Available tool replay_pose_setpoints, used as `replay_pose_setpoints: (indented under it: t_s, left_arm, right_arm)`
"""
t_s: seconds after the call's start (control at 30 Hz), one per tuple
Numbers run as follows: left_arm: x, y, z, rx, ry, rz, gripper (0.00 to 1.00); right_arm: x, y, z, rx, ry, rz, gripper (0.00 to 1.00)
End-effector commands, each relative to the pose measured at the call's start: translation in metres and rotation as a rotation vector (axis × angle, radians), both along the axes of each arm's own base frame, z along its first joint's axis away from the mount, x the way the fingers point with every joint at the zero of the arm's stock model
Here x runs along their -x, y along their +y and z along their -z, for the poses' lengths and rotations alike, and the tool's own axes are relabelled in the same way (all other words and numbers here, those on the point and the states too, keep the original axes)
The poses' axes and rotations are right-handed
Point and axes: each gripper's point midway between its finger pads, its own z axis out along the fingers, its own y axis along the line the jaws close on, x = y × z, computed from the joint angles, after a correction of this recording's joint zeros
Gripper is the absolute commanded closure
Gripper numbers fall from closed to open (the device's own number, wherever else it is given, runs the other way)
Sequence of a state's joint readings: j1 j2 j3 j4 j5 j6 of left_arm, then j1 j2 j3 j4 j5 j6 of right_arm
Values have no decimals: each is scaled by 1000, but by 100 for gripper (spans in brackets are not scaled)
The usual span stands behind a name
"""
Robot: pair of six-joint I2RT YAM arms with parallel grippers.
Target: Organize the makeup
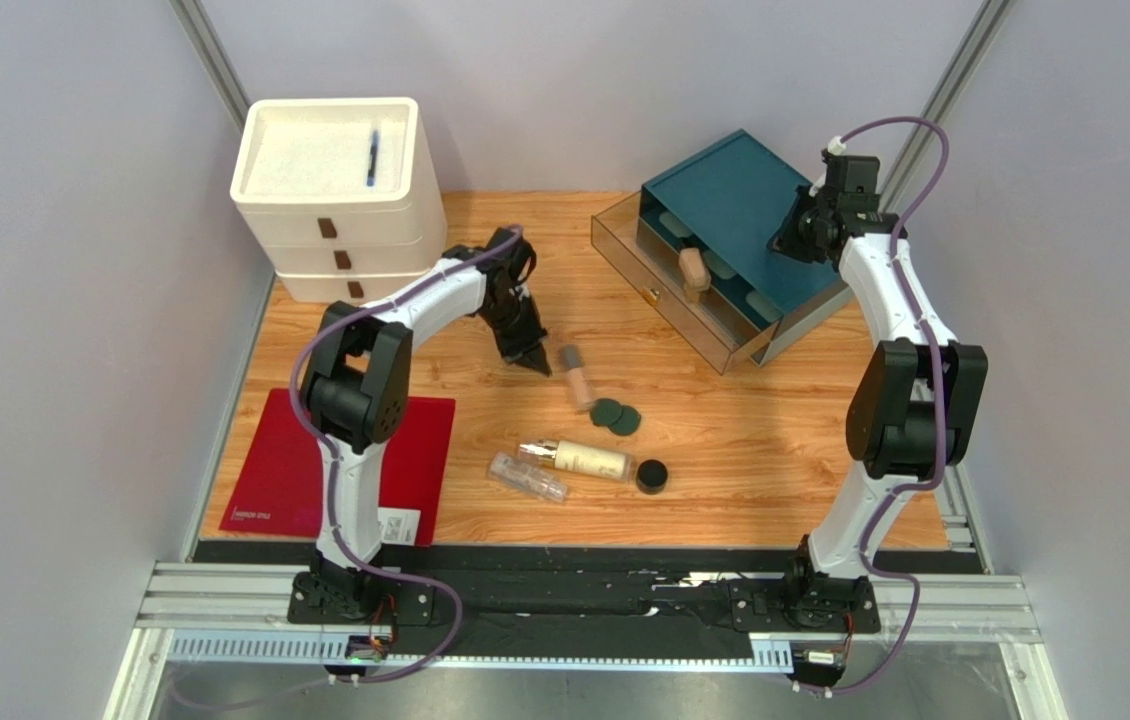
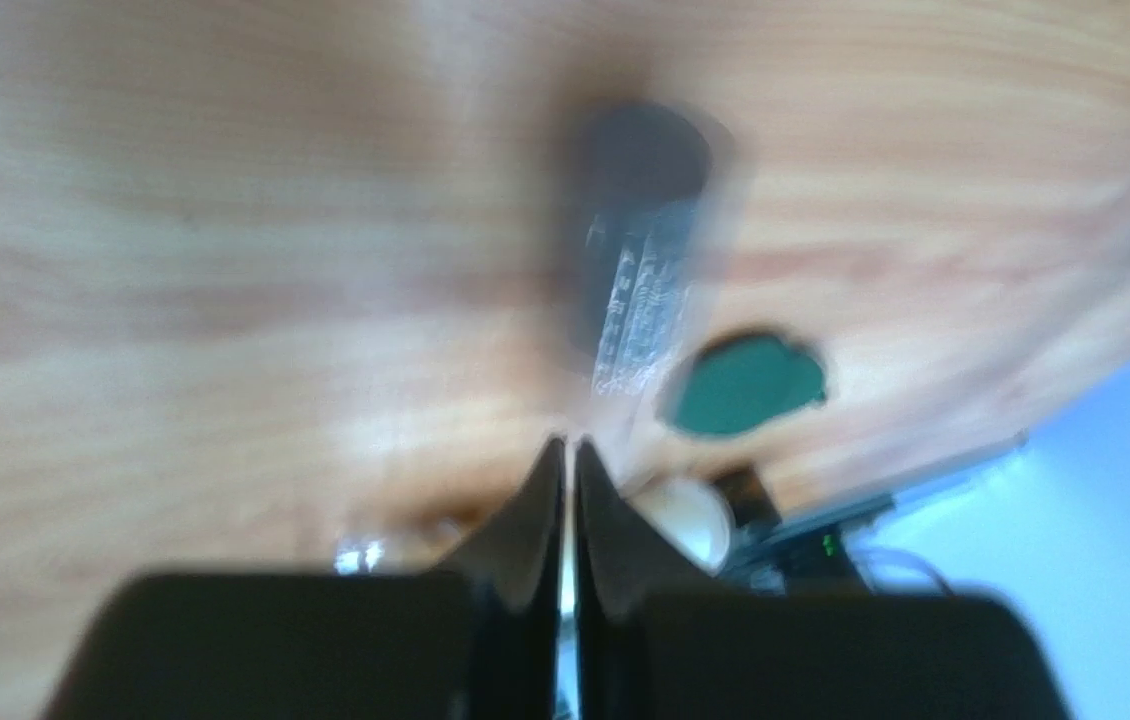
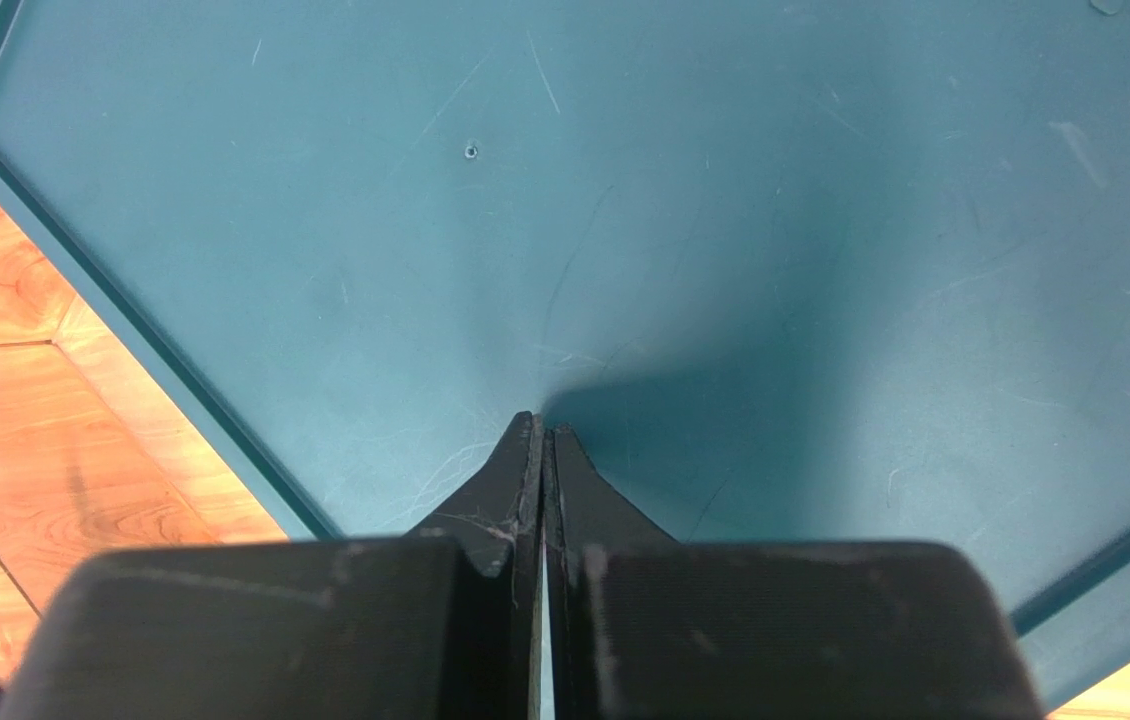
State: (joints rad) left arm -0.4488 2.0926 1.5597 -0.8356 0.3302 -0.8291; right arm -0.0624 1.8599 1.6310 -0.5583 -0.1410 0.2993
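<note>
Wood table [image 1: 767, 450], overhead: you have one beige bottle [image 1: 696, 275] stowed in the teal organizer [image 1: 737, 195]. The foundation bottle [image 1: 576, 378], green discs [image 1: 610, 416], cream bottle [image 1: 586, 459], clear bottle [image 1: 526, 477] and black jar [image 1: 652, 476] lie loose.
Left wrist: your left gripper [image 2: 568, 444] is pinched together and empty, near the foundation bottle.
Right wrist: your right gripper [image 3: 541, 423] is clenched on nothing, over the organizer's top.

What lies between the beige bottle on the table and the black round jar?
Two flat dark-green discs, close together, lie between the beige bottle and the black jar. The top external view shows it.
</note>
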Motion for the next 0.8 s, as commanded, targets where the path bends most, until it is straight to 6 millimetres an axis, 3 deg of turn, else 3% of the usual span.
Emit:
replay_pose_setpoints:
  t_s: [0.0,0.1,0.13,0.23,0.3,0.4,0.57,0.7,0.77]
  left_arm:
    - [-37,-11,-14,22,-127,-7,100]
    - [-59,-24,-49,85,-225,-18,100]
    - [-71,-31,-69,123,-286,-19,100]
    - [-85,-32,-88,108,-328,-34,100]
    - [-83,-32,-85,93,-304,12,98]
    - [-86,-44,-82,120,-294,43,86]
    - [-83,-54,-80,146,-298,56,74]
    - [-77,-56,-86,122,-366,123,66]
    - [-73,-57,-104,120,-442,169,63]
  right_arm:
    - [82,13,112,-21,476,-30,100]
    - [82,13,111,-22,475,-28,100]
    - [81,13,111,-22,473,-31,100]
    - [82,13,112,-24,478,-28,100]
    - [81,13,112,-26,476,-29,100]
    - [81,13,112,-24,475,-28,100]
    - [82,13,111,-21,475,-28,100]
    - [81,12,111,-21,473,-28,100]
    - [82,12,110,-20,474,-25,100]
